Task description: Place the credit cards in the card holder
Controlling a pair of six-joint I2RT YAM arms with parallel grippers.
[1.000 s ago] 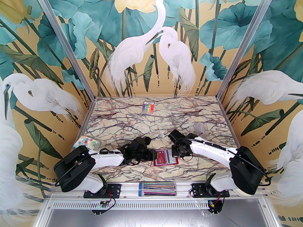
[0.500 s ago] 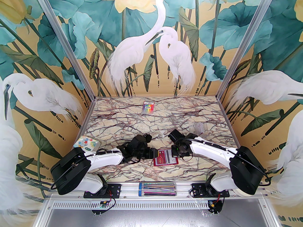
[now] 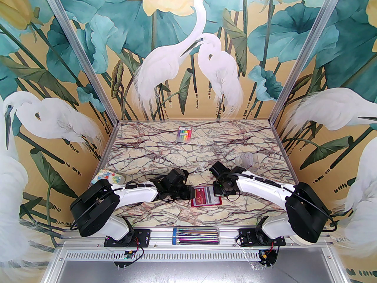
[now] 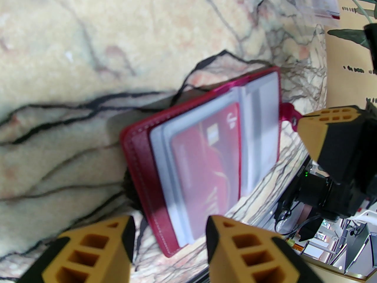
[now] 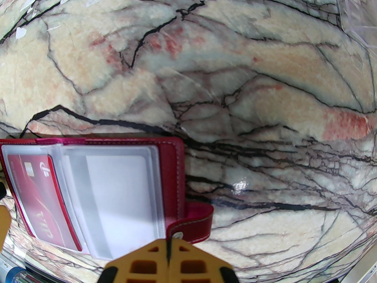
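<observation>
Left gripper (image 4: 169, 231): half open, empty, at the holder's left edge.
Right gripper (image 5: 168, 248): shut on the snap tab (image 5: 191, 221), pinching it.
Dark red leather-look card holder (image 3: 206, 197): lay open, flat on the marble-patterned table (image 3: 176, 155), between the grippers.
Red glossy card (image 5: 44, 199), pale grey card (image 5: 117, 193): sat in clear sleeves.
Handling: cards probably light, stiff, slippery; pinch a free edge.

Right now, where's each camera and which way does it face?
Top external: above and behind, facing down at the table; both arms show.
Left wrist: on the left arm, facing the card holder past the open left gripper.
Right wrist: on the right arm, facing down past the shut right gripper.
Shared: both wrist views show the red card in the card holder.
</observation>
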